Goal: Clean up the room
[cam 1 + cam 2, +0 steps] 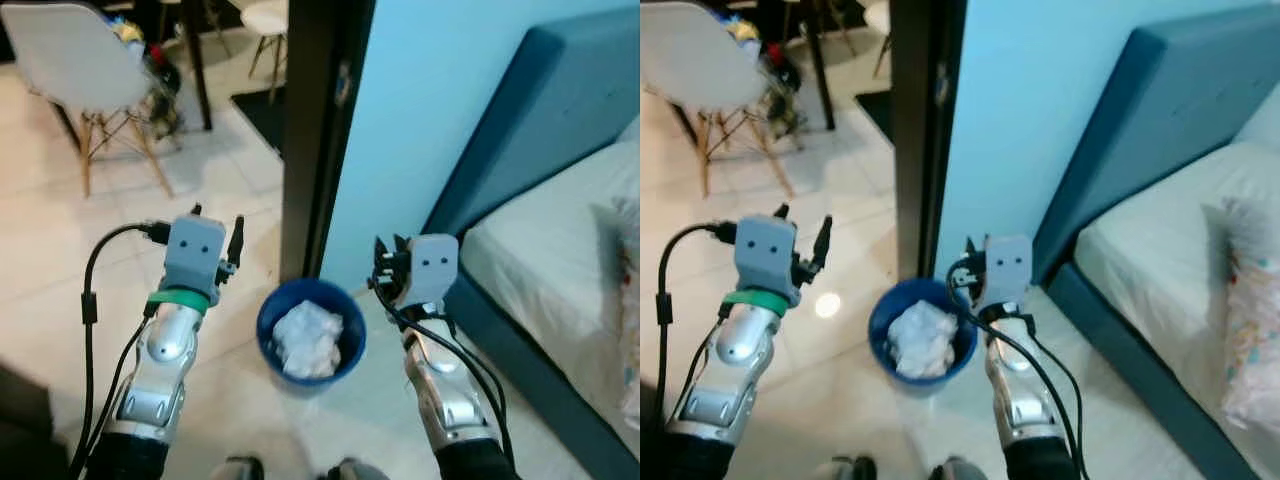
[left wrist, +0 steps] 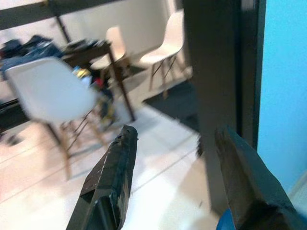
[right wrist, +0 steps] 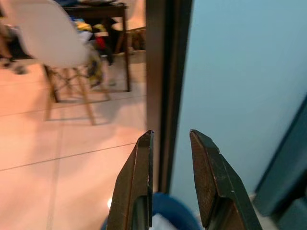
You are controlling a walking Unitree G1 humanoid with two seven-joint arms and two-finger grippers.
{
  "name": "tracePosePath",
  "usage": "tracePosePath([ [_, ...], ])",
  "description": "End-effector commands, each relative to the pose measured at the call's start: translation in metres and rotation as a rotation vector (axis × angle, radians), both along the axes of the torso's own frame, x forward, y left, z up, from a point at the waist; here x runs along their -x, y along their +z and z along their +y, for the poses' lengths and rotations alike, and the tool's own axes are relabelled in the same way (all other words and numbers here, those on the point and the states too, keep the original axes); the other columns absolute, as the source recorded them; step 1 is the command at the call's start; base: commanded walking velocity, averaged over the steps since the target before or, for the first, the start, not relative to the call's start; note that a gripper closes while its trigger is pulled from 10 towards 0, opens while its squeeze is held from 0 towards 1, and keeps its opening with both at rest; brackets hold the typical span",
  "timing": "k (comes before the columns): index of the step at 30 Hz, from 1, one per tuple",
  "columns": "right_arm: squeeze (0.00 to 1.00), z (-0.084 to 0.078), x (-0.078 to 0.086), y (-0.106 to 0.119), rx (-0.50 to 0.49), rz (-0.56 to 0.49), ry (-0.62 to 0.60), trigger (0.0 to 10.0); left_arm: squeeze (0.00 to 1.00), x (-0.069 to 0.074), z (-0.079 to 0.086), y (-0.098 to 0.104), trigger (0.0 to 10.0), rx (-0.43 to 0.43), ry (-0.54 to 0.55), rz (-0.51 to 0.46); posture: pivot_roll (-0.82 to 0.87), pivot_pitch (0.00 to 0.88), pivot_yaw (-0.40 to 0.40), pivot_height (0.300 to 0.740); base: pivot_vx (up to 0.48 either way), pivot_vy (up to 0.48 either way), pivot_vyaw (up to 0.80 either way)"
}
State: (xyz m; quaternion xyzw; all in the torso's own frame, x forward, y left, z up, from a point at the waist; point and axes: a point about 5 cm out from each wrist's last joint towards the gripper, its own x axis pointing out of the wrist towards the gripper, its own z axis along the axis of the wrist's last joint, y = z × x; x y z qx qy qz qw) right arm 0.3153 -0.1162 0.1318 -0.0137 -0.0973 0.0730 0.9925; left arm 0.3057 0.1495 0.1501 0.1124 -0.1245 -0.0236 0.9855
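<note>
— Blue plastic, round: what is it, and where does it sit?

— A blue bin (image 1: pixel 311 340) stands on the pale tiled floor (image 1: pixel 60 290), just in front of a dark door frame (image 1: pixel 318 130) and beside a light blue wall (image 1: pixel 440 90). Crumpled white paper (image 1: pixel 309 338) lies inside it, heaped near the rim.

— Where are the robot's arms?

— Both silver arms are raised, one to each side of the bin. The left hand (image 1: pixel 218 228) hangs over the floor to the bin's left, its two black fingers (image 2: pixel 112 177) spread well apart and holding nothing. The right hand (image 1: pixel 388 262) hangs near the bin's right rim, close to the wall; its fingers (image 3: pixel 213 179) stand a narrow gap apart, not closed, and they too hold nothing.

— What lies to the right?

— A bed with a dark blue frame (image 1: pixel 560 100) and a white mattress (image 1: pixel 560 250), set against the blue wall. A patterned cushion (image 1: pixel 1252 320) rests at its far edge.

— And beyond the doorway?

— A white chair (image 1: pixel 80 70) on wooden legs stands on the tiles next to a dark tabletop (image 2: pixel 81 48) cluttered with blurred items, and more white chairs stand farther back.
</note>
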Motion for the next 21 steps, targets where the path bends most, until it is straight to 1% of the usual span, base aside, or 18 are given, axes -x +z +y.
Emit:
tracePosePath([
  [1, 0.0, -0.0087, 0.0028, -0.0105, 0.0, 0.034, -0.029, 10.0, 0.0, 0.0014, -0.0042, -0.0026, 10.0, 0.001, -0.016, 0.018, 0.0, 0.046, 0.035, 0.74, -0.401, 0.0, 0.0],
  [6, 0.0, -0.0091, 0.0013, -0.011, -0.003, 0.035, -0.033, 10.0, 0.0, 0.0004, -0.0051, -0.002, 10.0, -0.003, -0.021, 0.029, 0.0, 0.044, 0.037, 0.74, -0.373, 0.0, 0.0],
  [7, 0.0, -0.0093, 0.0001, -0.0116, -0.003, 0.04, -0.036, 10.0, 0.0, -0.0009, -0.0052, -0.0021, 10.0, 0.006, -0.022, 0.051, 0.0, 0.043, 0.037, 0.74, 0.0, 0.0, 0.0],
  [12, 0.0, -0.0103, -0.0011, -0.0134, -0.023, 0.057, -0.043, 10.0, 0.0, -0.0042, -0.0069, -0.0039, 10.0, 0.056, -0.045, 0.111, 0.0, 0.041, 0.037, 0.74, 0.0, 0.0, -0.8],
  [16, 0.0, -0.0107, -0.0014, -0.013, -0.021, 0.053, -0.043, 10.0, 0.0, -0.0051, -0.0083, -0.0039, 10.0, 0.065, -0.055, 0.126, 0.0, 0.041, 0.037, 0.74, 0.0, 0.0, -0.8],
  [21, 0.0, -0.0115, -0.0015, -0.0128, -0.018, 0.05, -0.043, 10.0, 0.0, -0.0065, -0.0125, -0.0019, 10.0, 0.1, -0.081, 0.146, -0.01, 0.041, 0.037, 0.74, 0.0, 0.0, -0.8],
])
